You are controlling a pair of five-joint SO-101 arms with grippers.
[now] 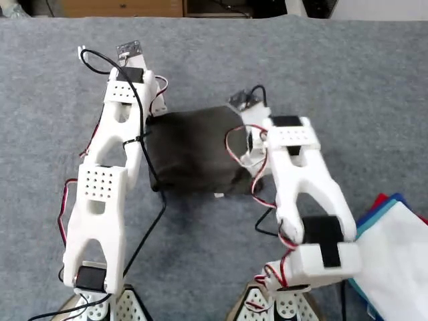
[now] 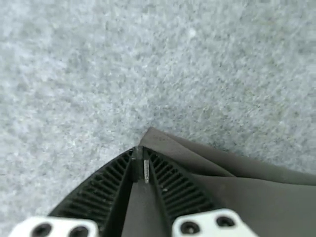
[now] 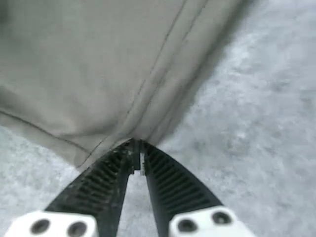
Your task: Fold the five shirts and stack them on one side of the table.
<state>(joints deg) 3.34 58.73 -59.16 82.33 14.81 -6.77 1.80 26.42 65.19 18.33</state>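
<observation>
Dark shirt (image 1: pixel 194 150) at middle of counter (image 1: pixel 334 73), folded to compact block. Left gripper (image 2: pixel 140 165) and right gripper (image 3: pixel 136 158) each pinched closed on its edge. Other shirts (image 1: pixel 394 254) piled near right; stacking probably not done.

On table (image 1: pixel 348 73): folded shirt (image 1: pixel 194 150) btwn left arm (image 1: pixel 107 180) & right arm (image 1: pixel 304 180); shirt stack (image 1: pixel 398 257) far R.
</observation>
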